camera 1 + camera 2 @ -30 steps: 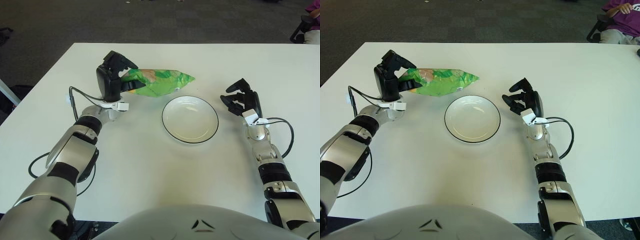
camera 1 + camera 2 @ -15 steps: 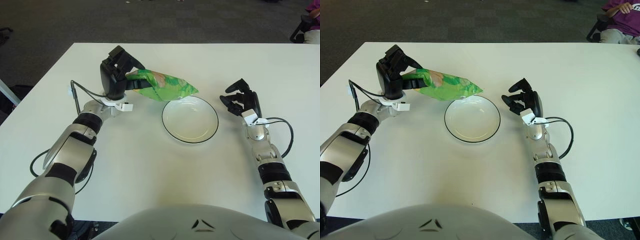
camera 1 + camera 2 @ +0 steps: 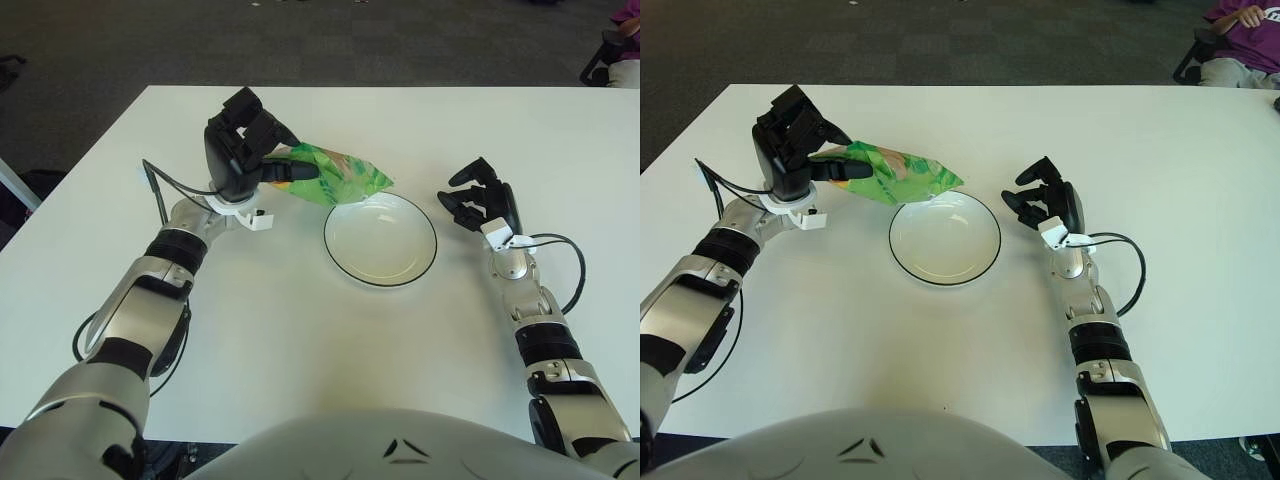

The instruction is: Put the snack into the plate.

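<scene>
Movement since one second ago: left robot hand is carrying the snack rightward and tipping it, so the bag's right tip is now dipping to the far-left rim of the plate instead of lying level beyond it.

Item 1, snack: green bag, being held off the worktop, slanting down to the right; its right end is overlapping the plate's far-left edge, though contact cannot be confirmed.

Item 2, left robot hand: fingers are pinching the bag's left end; the bag is projecting rightward from the hand, most of it unsupported.

Item 3, right robot hand: idling just right of the plate, fingers curled, holding nothing.

Item 4, plate: white with dark rim, sitting mid-worktop, holding nothing.

Risk: releasing now is likely to leave the bag straddling the rim or sliding onto the worktop, since most of it is hanging left of the plate. An end-only grip may also let the bag swing.
</scene>
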